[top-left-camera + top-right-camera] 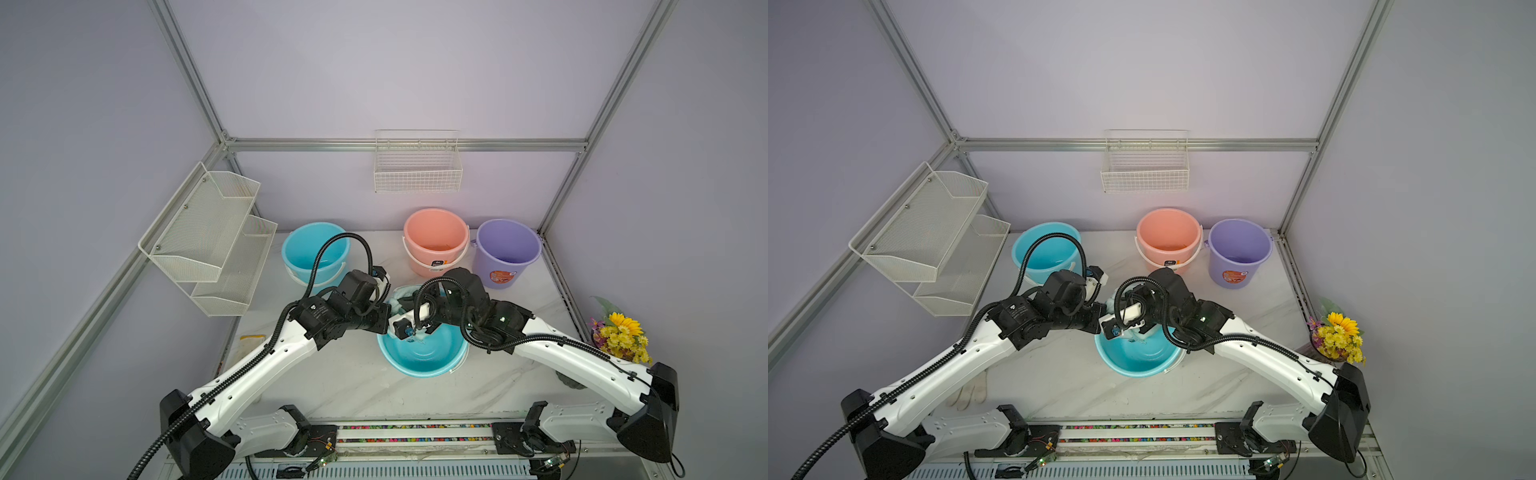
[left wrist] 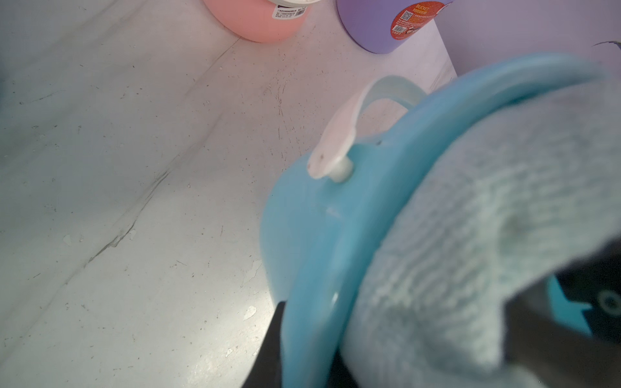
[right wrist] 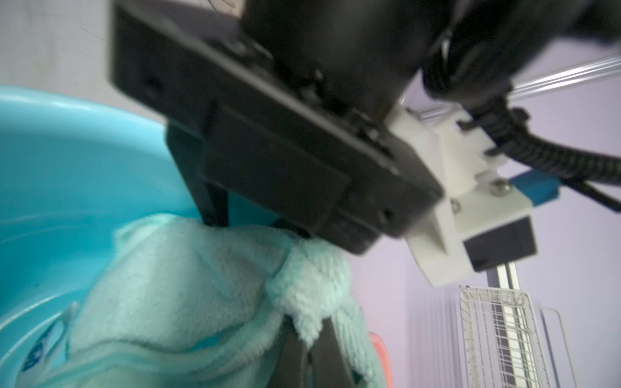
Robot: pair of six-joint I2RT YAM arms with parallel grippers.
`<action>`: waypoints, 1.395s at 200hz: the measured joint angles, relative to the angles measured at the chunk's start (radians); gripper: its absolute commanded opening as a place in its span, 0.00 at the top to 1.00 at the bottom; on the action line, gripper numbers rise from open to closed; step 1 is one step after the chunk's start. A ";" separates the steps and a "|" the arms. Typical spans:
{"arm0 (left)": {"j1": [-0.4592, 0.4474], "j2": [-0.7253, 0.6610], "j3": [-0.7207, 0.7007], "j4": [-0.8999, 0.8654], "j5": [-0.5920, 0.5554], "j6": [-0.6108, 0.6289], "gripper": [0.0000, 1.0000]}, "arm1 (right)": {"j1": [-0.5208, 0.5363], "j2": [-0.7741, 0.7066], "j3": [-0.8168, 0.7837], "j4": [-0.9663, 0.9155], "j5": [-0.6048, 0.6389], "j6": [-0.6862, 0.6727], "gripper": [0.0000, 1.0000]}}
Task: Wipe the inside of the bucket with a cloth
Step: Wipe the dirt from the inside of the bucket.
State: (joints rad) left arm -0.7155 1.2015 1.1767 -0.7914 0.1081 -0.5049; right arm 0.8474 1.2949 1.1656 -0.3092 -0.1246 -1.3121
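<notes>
Near the middle of both top views the blue bucket point(image 1: 419, 357) point(image 1: 1138, 361) is tipped on the marbled table point(image 1: 353, 386), with its mouth turned toward the lower edge of the frame. Both arms meet over its upper rim.

The left gripper point(image 1: 389, 322) is clenched on that rim. In the left wrist view one dark finger point(image 2: 268, 339) lies against the outer wall and the other sits inside. The rim passes between them, and the white handle point(image 2: 339, 134) sits just beyond. Whether a fold of fabric is caught in this grip too, I cannot tell.

The cloth point(image 3: 201, 285), pale mint and fluffy, lies inside the bucket against its wall and spills up over the rim beside the left gripper. It shows in a top view as a pale bunch at the rim point(image 1: 401, 301). The right gripper point(image 3: 307, 349) is pinched on a bunched edge of the cloth, its two dark fingers closed with fabric between them.

Along the back of the table, well apart from the arms, stand a second blue bucket point(image 1: 316, 249), a pink bucket point(image 1: 435, 237) and a purple bucket point(image 1: 507, 249). A bunch of yellow flowers point(image 1: 621, 336) sits at the right edge, and a white glove point(image 1: 969, 390) lies at lower left, under the left arm.
</notes>
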 measured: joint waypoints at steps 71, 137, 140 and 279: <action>0.000 0.000 0.000 0.007 -0.008 -0.003 1.00 | -0.016 -0.010 0.065 -0.188 0.175 -0.097 1.00; -0.005 0.001 0.000 0.003 -0.010 -0.004 1.00 | -0.005 -0.072 0.150 -0.574 0.227 -0.061 1.00; -0.005 0.001 0.000 0.003 -0.010 -0.004 1.00 | -0.003 -0.073 0.156 -0.590 0.224 -0.058 1.00; -0.005 0.027 0.030 -0.011 -0.019 -0.007 1.00 | 0.096 -0.062 0.058 -0.630 -0.308 0.327 1.00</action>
State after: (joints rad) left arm -0.7208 1.2285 1.2068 -0.8028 0.0895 -0.5117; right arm 0.9432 1.2327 1.2240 -0.9394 -0.4328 -0.9855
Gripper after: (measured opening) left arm 0.133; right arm 0.049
